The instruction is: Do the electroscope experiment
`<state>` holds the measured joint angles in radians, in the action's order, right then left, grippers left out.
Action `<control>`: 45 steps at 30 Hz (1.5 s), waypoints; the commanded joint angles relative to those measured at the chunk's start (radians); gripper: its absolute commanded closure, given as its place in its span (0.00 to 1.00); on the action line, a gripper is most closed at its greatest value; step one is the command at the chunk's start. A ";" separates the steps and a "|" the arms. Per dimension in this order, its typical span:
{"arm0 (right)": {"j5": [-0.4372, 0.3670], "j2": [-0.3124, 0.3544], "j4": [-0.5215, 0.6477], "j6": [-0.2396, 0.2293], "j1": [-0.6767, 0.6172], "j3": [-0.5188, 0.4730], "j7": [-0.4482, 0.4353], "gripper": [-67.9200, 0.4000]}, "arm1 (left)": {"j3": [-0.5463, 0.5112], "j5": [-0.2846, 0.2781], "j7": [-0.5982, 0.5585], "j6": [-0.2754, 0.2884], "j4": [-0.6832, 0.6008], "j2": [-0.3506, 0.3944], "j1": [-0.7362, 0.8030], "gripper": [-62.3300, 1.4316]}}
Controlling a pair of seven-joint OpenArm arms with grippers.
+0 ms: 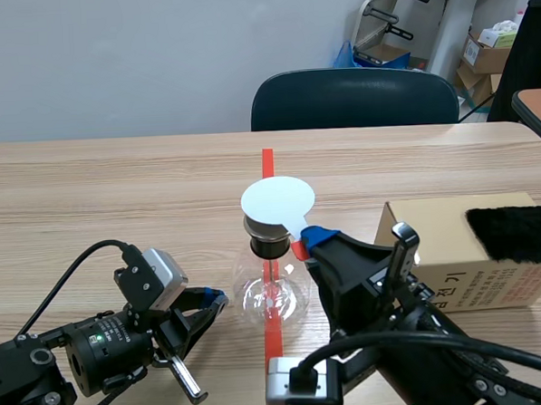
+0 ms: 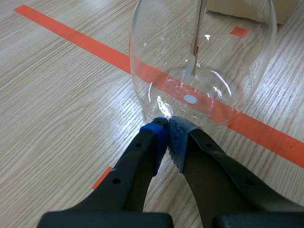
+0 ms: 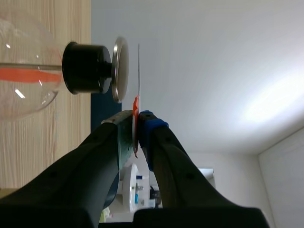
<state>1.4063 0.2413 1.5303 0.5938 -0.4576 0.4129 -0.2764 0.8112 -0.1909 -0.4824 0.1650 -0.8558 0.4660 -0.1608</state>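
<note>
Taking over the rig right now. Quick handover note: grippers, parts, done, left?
Left gripper: shut on nothing, tips at the glass flask's lower wall.
Right gripper: shut on the white disc, held by its handle just above the electroscope's metal plate; a thin gap shows.
Black cloth: lying on the cardboard box.
Done: disc is at the plate.
Left: probably check the leaves, then set the disc down.
</note>
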 commanded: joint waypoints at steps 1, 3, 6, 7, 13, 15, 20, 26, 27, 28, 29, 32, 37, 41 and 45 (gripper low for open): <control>-0.003 0.002 0.015 0.010 0.017 -0.006 0.035 0.97 | -0.002 -0.006 -0.014 0.002 -0.014 -0.003 -0.003 0.93; -0.003 0.002 0.015 0.010 0.017 -0.006 0.092 0.97 | -0.002 -0.006 -0.014 0.002 -0.014 -0.003 -0.003 0.93; -0.003 0.003 0.015 0.010 0.017 -0.008 0.196 0.97 | -0.002 -0.006 -0.014 0.002 -0.014 -0.003 -0.003 0.93; -0.003 0.003 0.015 0.010 0.017 -0.008 0.234 0.97 | -0.002 -0.006 -0.014 0.002 -0.014 -0.002 -0.003 0.93; -0.003 0.003 0.015 0.010 0.017 -0.008 0.431 0.97 | -0.002 -0.006 -0.014 0.002 -0.014 -0.002 -0.003 0.93; -0.003 0.003 0.015 0.010 0.017 -0.008 0.479 0.97 | -0.002 -0.006 -0.014 0.002 -0.014 -0.002 -0.003 0.93; -0.003 0.003 0.015 0.010 0.017 -0.008 0.565 0.97 | -0.002 -0.006 -0.014 0.002 -0.014 -0.002 -0.003 0.93; -0.003 0.003 0.015 0.010 0.017 -0.008 0.597 0.97 | -0.002 -0.006 -0.014 0.002 -0.014 -0.002 -0.003 0.93; -0.003 0.003 0.015 0.010 0.017 -0.008 0.597 0.97 | -0.002 -0.006 -0.014 0.002 -0.014 -0.002 -0.003 0.93; -0.003 0.003 0.015 0.010 0.017 -0.008 0.596 0.97 | -0.002 -0.006 -0.014 0.002 -0.014 -0.002 -0.003 0.93; -0.003 0.003 0.015 0.010 0.017 -0.008 0.596 0.97 | -0.002 -0.006 -0.014 0.002 -0.014 -0.002 -0.003 0.93; -0.003 0.003 0.015 0.010 0.017 -0.008 0.579 0.97 | -0.002 -0.006 -0.014 0.002 -0.014 -0.002 -0.003 0.93; -0.003 0.003 0.015 0.010 0.017 -0.008 0.496 0.97 | -0.002 -0.006 -0.014 0.002 -0.014 -0.002 -0.003 0.93; -0.003 0.002 0.015 0.010 0.017 -0.008 0.389 0.97 | -0.002 -0.006 -0.014 0.002 -0.014 -0.002 -0.003 0.93; -0.003 0.002 0.015 0.010 0.017 -0.008 0.276 0.97 | -0.002 -0.006 -0.014 0.002 -0.014 -0.003 -0.003 0.93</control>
<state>1.4036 0.2413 1.5303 0.5938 -0.4576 0.4126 0.0036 0.8112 -0.1909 -0.4824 0.1650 -0.8558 0.4660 -0.1608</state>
